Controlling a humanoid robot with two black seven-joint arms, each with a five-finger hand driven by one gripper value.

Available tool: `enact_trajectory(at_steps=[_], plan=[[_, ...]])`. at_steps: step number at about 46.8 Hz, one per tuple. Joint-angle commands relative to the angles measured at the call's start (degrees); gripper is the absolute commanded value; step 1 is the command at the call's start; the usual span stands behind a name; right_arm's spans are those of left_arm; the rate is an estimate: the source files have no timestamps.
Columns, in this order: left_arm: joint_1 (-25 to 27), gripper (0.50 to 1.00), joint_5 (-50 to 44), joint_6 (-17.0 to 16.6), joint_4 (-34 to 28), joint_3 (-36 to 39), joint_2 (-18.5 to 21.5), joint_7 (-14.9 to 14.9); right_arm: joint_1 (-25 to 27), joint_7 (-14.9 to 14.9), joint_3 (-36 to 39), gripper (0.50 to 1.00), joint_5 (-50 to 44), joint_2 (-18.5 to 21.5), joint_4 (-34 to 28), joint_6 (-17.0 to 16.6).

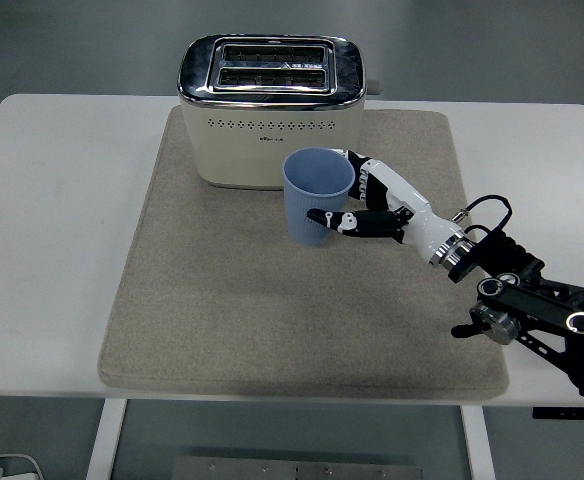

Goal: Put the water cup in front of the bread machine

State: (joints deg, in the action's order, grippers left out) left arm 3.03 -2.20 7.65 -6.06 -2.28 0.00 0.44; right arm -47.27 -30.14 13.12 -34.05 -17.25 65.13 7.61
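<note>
Right hand (367, 205) clamped round blue water cup (317, 196), fingers (334, 219) wrapping its side. Cup upright over grey mat (222, 300), just in front of bread machine (271, 112), right of centre. White bench (52, 250) beneath.

Right arm (572, 340) cut off at edge

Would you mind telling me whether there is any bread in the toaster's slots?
No, both slots on top of the toaster show only their bare metal insides, with no bread sticking out.
</note>
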Motion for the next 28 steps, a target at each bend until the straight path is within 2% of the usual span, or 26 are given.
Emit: enact_trajectory(at_steps=[1,12,28], plan=[[0.0,1.000,0.0,0.0,0.0,0.0,0.0,0.0,0.1,0.0,-0.4,0.500,-0.4,2.4,-2.0,0.8],[0.0,1.000,0.0,0.0,0.0,0.0,0.0,0.1,-1.2,0.0,-1.3,0.500,-0.5,8.4,-8.0,0.9],[0.0,1.000,0.0,0.0,0.0,0.0,0.0,0.0,-2.4,-0.1,-1.4,0.500,-0.5,14.2,-16.2,0.3]])
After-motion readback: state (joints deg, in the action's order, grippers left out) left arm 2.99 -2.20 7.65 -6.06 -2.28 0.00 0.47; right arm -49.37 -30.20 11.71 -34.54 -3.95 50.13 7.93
